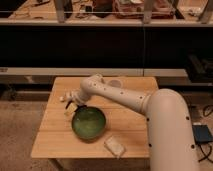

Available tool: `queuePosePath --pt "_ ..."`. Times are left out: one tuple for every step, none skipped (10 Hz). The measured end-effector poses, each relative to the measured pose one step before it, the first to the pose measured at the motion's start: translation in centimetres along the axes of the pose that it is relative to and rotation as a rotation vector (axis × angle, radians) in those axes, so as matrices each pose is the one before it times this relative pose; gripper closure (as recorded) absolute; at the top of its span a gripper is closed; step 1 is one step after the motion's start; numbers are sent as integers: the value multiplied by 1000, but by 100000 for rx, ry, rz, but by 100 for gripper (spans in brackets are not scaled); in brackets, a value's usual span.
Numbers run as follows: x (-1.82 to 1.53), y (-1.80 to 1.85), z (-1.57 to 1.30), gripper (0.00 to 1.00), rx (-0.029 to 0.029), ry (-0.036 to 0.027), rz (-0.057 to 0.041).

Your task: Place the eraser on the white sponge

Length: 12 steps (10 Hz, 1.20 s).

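Note:
My gripper (69,102) is at the left part of the wooden table (55,142), just left of the green bowl (88,123) and low over the tabletop. The arm reaches to it from the right, across the table's back. The white sponge (114,146) lies near the table's front edge, to the front right of the bowl and well away from the gripper. I cannot make out the eraser; it may be hidden at or under the gripper.
A translucent cup (116,83) stands at the back of the table behind the arm. Dark shelving and a counter run along the back. A dark box (202,134) lies on the floor at the right.

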Motion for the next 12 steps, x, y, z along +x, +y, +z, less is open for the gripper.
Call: queuePosePath --pt "-169 374 -31 20 -1339 -429 760" --pt "-324 375 108 20 -1259 -623 852" --pt "-103 229 106 20 -1271 -445 391" --pt "-28 85 145 20 -1103 -201 -60" --pt "106 -2 123 20 -1105 88 -362" --pt "83 14 168 20 -1488 181 -455" --pt "82 36 209 20 -2262 173 -907" --pt "-13 6 139 20 -1076 -130 -475" --pt "-123 -50 261 20 -861 -370 -362" --pt "-193 -230 446 20 -380 -579 -229" --pt "-95 -207 295 20 -54 -437 -174" --pt "-116 -198 312 20 52 -441 -105"
